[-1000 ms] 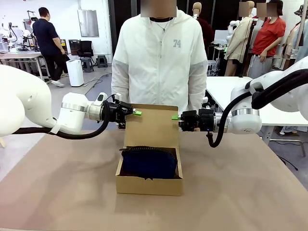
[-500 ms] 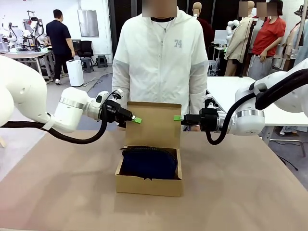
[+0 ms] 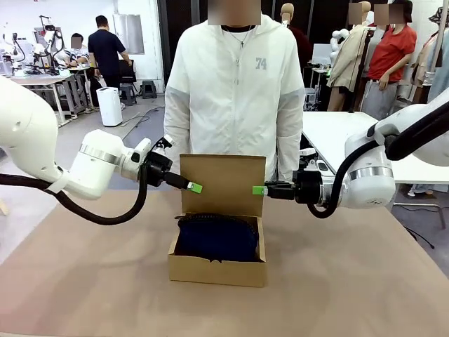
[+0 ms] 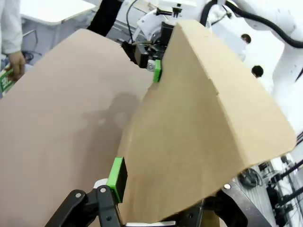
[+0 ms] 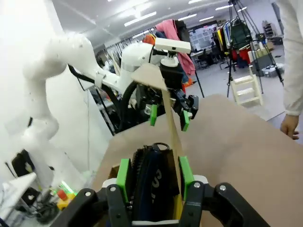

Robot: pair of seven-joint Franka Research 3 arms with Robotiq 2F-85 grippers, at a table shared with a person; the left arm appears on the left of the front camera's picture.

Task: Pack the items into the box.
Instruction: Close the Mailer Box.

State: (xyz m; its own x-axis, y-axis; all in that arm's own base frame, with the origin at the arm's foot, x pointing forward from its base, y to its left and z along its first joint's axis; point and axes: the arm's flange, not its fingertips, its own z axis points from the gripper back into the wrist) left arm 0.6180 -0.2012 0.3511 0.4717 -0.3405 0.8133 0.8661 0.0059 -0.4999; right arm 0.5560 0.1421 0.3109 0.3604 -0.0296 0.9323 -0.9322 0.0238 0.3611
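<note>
While the left gripper [image 3: 194, 187] straddles the left edge of the brown cardboard box's [image 3: 218, 269] upright flap lid [image 3: 223, 184], jaws wide, the dark navy zippered pouch [image 3: 216, 237] lies inside the box. The right gripper [image 3: 259, 189], also wide, straddles the lid's right edge. Uneven pushing could bend the lid.

a broad brown table [image 3: 351, 281] fills the foreground. across it a person in a white zip hoodie [image 3: 235, 84] marked 74 stands facing this way. behind to the right sits a white table [image 3: 330, 130]. back left, two people are at a workbench [image 3: 38, 78], one in a dark t-shirt [image 3: 106, 49], with a white bin-like unit [image 3: 109, 105] on the floor nearby.
</note>
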